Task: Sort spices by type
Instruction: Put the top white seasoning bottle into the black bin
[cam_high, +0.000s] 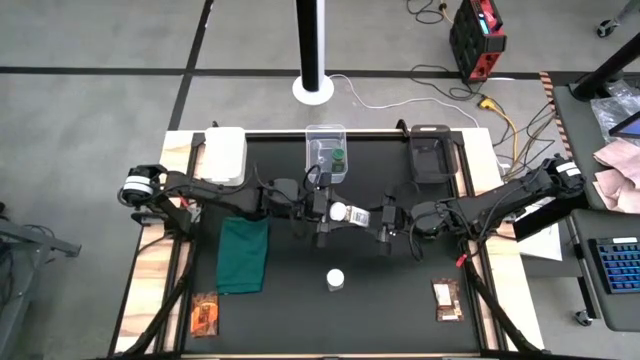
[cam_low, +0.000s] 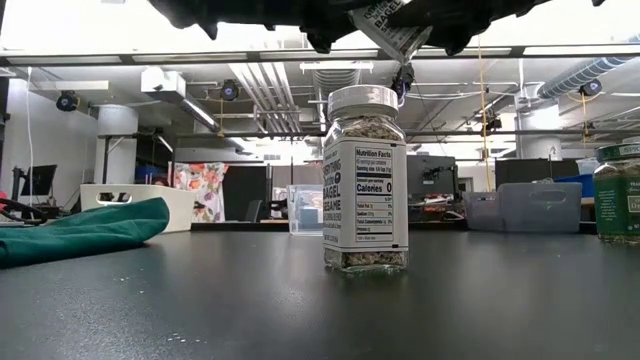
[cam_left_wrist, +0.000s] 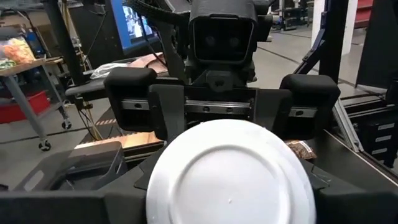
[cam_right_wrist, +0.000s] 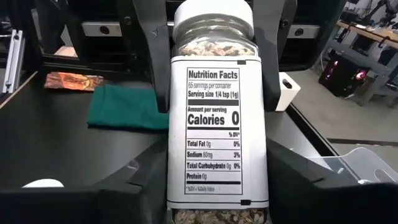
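Note:
A clear jar with a white lid (cam_high: 345, 213) is held level in the air above the table's middle, lid toward the table's left. My left gripper (cam_high: 322, 213) is shut on its lid end, my right gripper (cam_high: 386, 222) on its base end. A second white-lidded jar (cam_high: 335, 279) stands upright on its base on the mat, large in the low view (cam_low: 366, 180). A green-lidded jar (cam_high: 338, 158) sits in the clear box (cam_high: 312, 135). One orange-brown packet (cam_high: 205, 315) lies flat near left, another (cam_high: 446, 298) near right. My left gripper (cam_left_wrist: 230, 208) comes level from the table's left, along the jar. Its fingers (cam_right_wrist: 155, 59) flank the lid end (cam_right_wrist: 212, 28) on two opposite sides. The jar is clear of the table. My right gripper (cam_right_wrist: 217, 208) comes level from the table's right, along the jar. It pinches the labelled body near the base (cam_right_wrist: 217, 168) between its two fingers (cam_right_wrist: 146, 183). The jar lies level, lifted clear.
A dark green cloth (cam_high: 243, 255) lies left of centre on the black mat. A white box (cam_high: 225, 155) and a black tray (cam_high: 430, 155) sit at the far edge beside the clear box. A second green-lidded jar (cam_low: 620, 195) shows at the low view's right edge.

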